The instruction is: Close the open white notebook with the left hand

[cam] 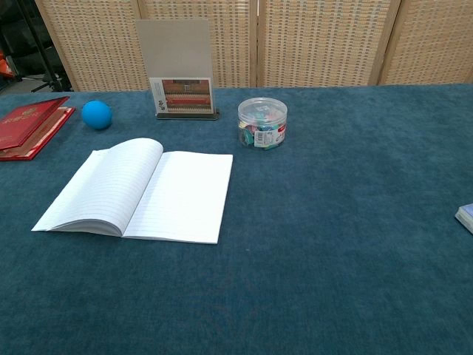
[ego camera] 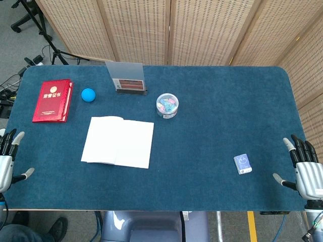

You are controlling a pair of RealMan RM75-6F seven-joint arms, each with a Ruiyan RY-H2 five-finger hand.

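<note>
The white notebook [ego camera: 118,141] [cam: 140,188] lies open and flat on the blue table, left of centre, its left page bulging up slightly near the spine. My left hand [ego camera: 8,157] hovers at the table's left edge, fingers spread, holding nothing, well to the left of the notebook. At the right edge my right hand [ego camera: 305,168] also has its fingers apart and empty. The chest view shows neither hand.
A red booklet [ego camera: 52,100] lies at the far left, a blue ball [ego camera: 88,95] beside it. A card stand [ego camera: 129,80] and a clear tub of clips [ego camera: 167,105] sit behind the notebook. A small blue card pack [ego camera: 243,164] lies near the right hand.
</note>
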